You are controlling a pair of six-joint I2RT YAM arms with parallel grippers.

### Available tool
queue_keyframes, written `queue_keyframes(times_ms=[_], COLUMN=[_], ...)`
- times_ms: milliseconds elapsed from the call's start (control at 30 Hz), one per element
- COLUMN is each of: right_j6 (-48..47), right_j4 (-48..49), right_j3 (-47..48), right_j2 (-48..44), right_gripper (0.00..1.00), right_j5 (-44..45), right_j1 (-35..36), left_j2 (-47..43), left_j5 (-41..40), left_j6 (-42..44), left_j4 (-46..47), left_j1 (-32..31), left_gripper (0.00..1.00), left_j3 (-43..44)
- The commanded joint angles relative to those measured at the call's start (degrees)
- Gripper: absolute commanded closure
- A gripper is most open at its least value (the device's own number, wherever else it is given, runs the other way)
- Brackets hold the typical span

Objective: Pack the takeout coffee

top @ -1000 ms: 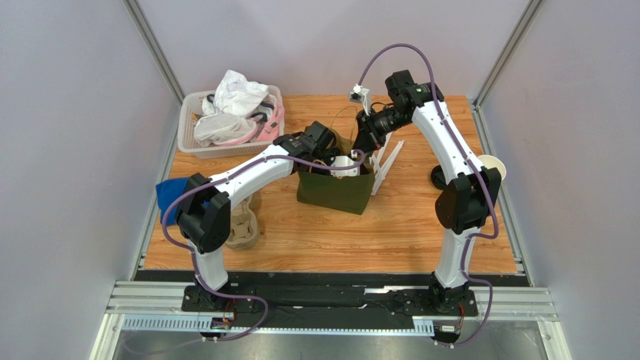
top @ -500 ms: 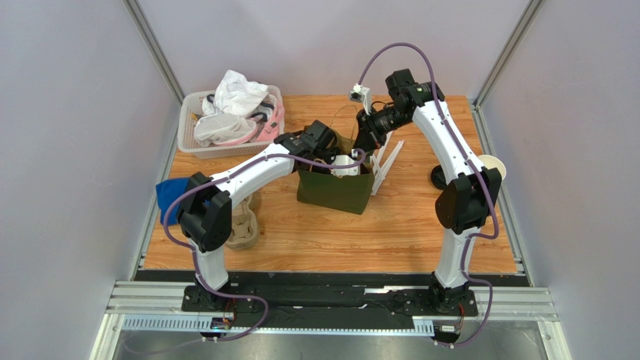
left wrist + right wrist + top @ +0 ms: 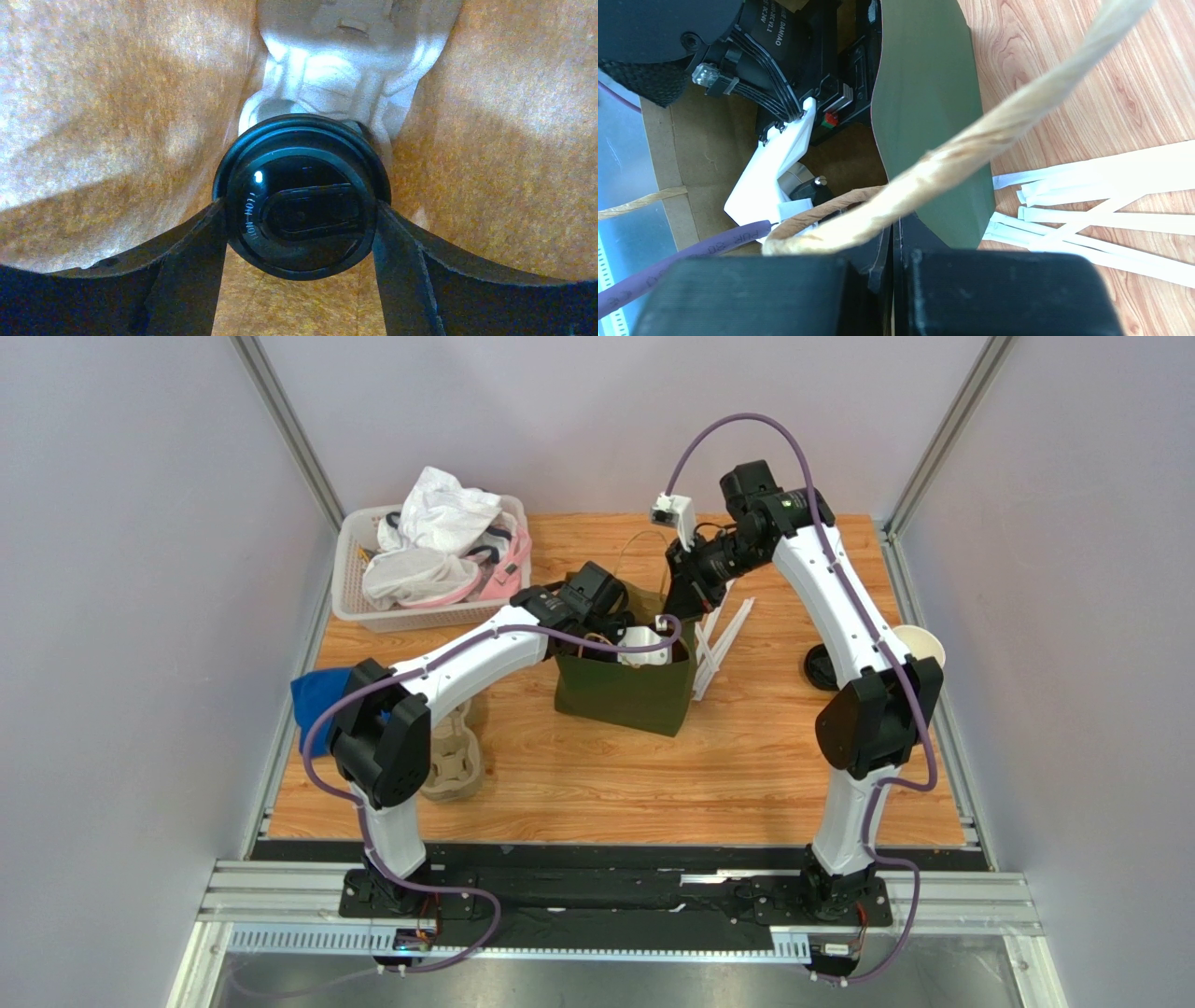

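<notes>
inside the green bag (image 3: 624, 697): the takeout coffee (image 3: 303, 185) sits low between brown paper walls, with its black lid facing the left wrist camera.
left gripper (image 3: 300, 217): its two black fingers press the lid, one on each side, and hold the cup.
room in the bag: tight, with paper walls close on both sides of the cup.
right gripper (image 3: 892, 255): its fingers are closed tight on the bag's rim, by the rope handle (image 3: 962, 147).
table (image 3: 730, 770): bare wood in front of the bag, grey walls close on the left and right.
near the bag: white paper strips (image 3: 723, 637) just to its right.
left side: cup carriers (image 3: 456, 756) and a blue cloth (image 3: 312, 703).
back left: a white basket (image 3: 347, 595) full of things.
right edge: a paper cup (image 3: 919, 647) and a loose black lid (image 3: 815, 669).
hard to see: from above, the left arm (image 3: 463, 651) hides the coffee. a white lumpy shape (image 3: 351, 63) lies behind the cup, and i cannot tell what it is.
</notes>
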Motion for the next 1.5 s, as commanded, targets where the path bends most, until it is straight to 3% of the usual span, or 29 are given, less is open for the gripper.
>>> queue_keyframes(times_ms=[0, 433, 467, 1000, 1033, 1467], right_j6=[-2.3, -3.6, -3.7, -5.2, -5.3, -5.5], right_j4=[-2.4, -2.0, -2.3, -2.7, -2.7, -2.4], right_j3=[-1.1, -1.7, -1.7, -3.0, -3.1, -3.4], right_j2=[-1.8, -2.1, -2.2, -3.5, -3.6, -3.9], right_gripper=[1.00, 1.00, 1.00, 1.00, 1.00, 1.00], right_j5=[3.2, 3.2, 3.1, 2.5, 2.5, 2.6], right_j1=[0.7, 1.2, 1.1, 1.8, 1.8, 2.1], left_j2=[1.5, -0.1, -0.1, -2.2, -2.2, -3.4], left_j5=[-1.3, -0.8, -0.7, 0.5, 0.6, 1.4], left_j6=[-1.0, -2.6, -2.8, -4.4, -4.3, -4.2], left_j4=[-6.0, -7.2, -7.2, -7.3, -7.3, -8.3], left_j1=[0.3, -0.1, -0.1, -0.8, -0.7, -0.8], left_gripper=[0.53, 0.41, 0.25, 0.20, 0.01, 0.01], left_j3=[-0.2, 3.9, 4.5, 6.9, 6.8, 6.9])
